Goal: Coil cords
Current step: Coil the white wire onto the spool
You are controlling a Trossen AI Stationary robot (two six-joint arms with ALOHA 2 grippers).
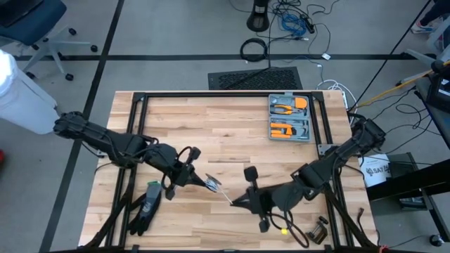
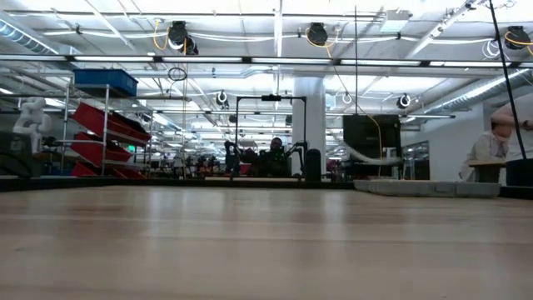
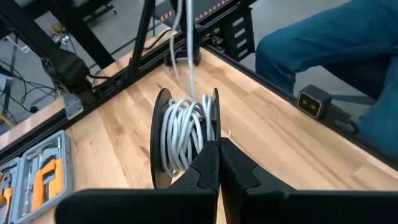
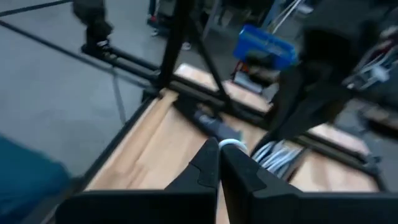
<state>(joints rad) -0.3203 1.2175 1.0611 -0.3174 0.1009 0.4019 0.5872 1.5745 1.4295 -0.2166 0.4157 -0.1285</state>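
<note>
The cord is thin and white, and most of it is wound on a small spool [image 3: 180, 137] between two black discs. My left gripper [image 3: 217, 149] is shut at the spool's near rim, above the table's near middle [image 1: 204, 180]. A free length of cord [image 3: 186, 50] runs straight from the spool to my right gripper [image 4: 219, 148], which is shut on it just to the spool's near right [image 1: 234, 202]. Neither gripper shows in the low view. My left gripper pinches the near rim of one black disc [image 3: 214, 127] between its two fingertips, coming at it slanting down from the table's left. The spool stands on edge beyond the fingers, clear of the table top. My right gripper pinches a bend of the white cord [image 4: 229, 144] at its fingertips, coming from the table's right. The cord [image 1: 223, 194] runs in a straight line from there to the spool, off the table.
A grey case of orange tools [image 1: 290, 118] lies at the far right of the table. A dark glove-like thing [image 1: 146, 205] lies near the front left, and small parts [image 1: 320, 229] at the front right. A black frame [image 1: 211, 94] rims the table. A person's leg [image 3: 329, 50] shows beyond the edge.
</note>
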